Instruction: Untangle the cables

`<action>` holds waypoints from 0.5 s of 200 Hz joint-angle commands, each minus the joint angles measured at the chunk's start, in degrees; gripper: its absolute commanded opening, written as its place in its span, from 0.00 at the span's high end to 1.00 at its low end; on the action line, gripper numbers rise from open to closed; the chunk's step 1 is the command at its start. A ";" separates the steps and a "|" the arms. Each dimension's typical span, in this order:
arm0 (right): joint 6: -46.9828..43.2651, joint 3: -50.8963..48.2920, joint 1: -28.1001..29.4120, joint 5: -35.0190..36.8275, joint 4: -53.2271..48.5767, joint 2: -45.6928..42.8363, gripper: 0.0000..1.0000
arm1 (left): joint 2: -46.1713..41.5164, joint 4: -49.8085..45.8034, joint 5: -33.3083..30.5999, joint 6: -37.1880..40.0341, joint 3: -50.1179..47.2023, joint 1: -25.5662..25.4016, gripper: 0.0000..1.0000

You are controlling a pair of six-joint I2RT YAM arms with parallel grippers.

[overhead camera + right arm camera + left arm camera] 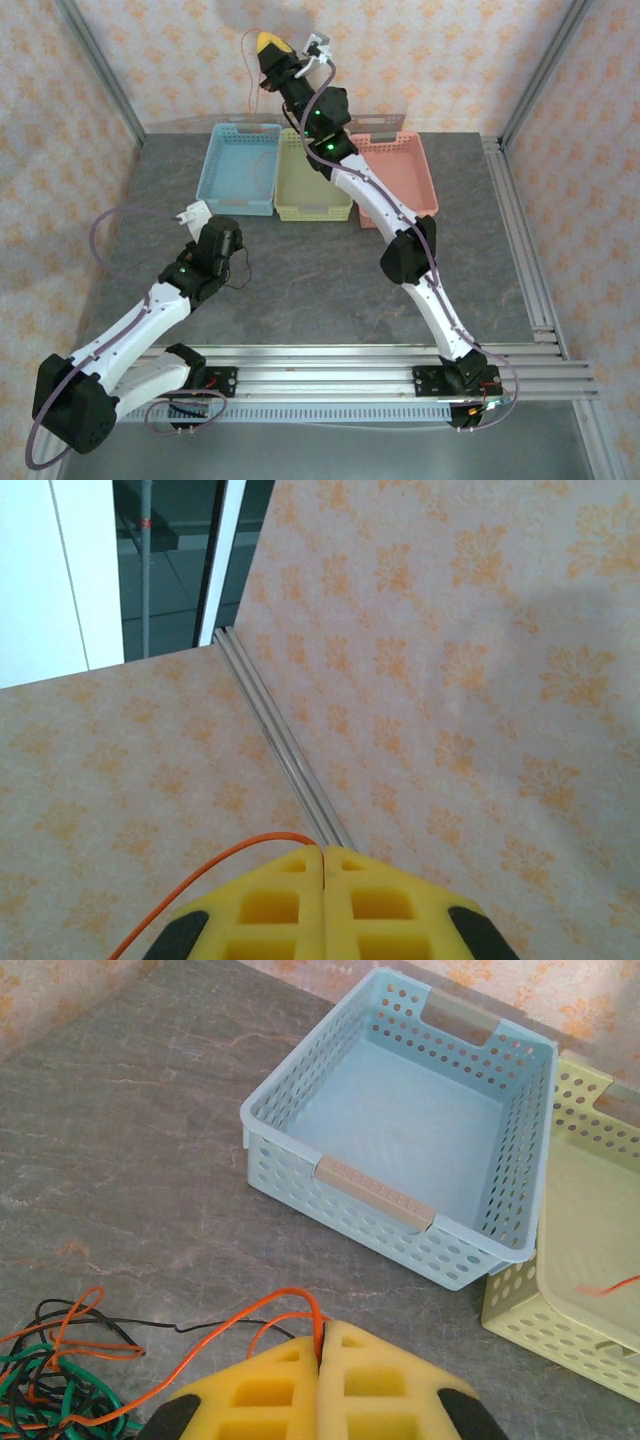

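**Plainly: both grippers clenched on orange wire, tangle at the left**

Down at the far left of the left wrist view, the cables (60, 1365) lie in a loose heap on the grey marbled table (150, 1160): orange, black and green strands crossing one another (which passes over which is too fine to tell). From that heap an orange wire (316, 1312) arcs up to the left gripper (322, 1345). Its yellow pads (270, 1390) are pressed together, with the wire pinched in the seam between them.

Beyond the gripper stands a perforated blue basket (400, 1130). A pale yellow basket (590, 1210) sits against its right side, and a short stretch of orange wire shows across the yellow one's floor. In the top view a pink basket (400, 170) closes the row, right beside the yellow one.

The right gripper (266, 40) is lifted high over the baskets, in front of the patterned back wall. In its wrist view the pads are clamped tight on an orange strand (262, 837), which leaves the seam and curves down to the left. From above, a thin orange line hangs from this gripper towards the baskets (whether it is the same wire the left one holds cannot be followed).
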 commanded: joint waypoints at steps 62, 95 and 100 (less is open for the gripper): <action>2.22 3.89 0.08 3.79 4.45 3.99 1.00 | 0.36 0.84 -0.14 0.97 1.45 0.34 1.00; 1.38 -3.17 0.13 3.91 8.16 5.15 1.00 | -0.01 0.67 -0.16 0.96 1.60 0.38 1.00; 0.77 -4.50 0.09 4.19 8.89 5.55 1.00 | 0.00 0.61 -0.21 0.97 1.60 0.40 1.00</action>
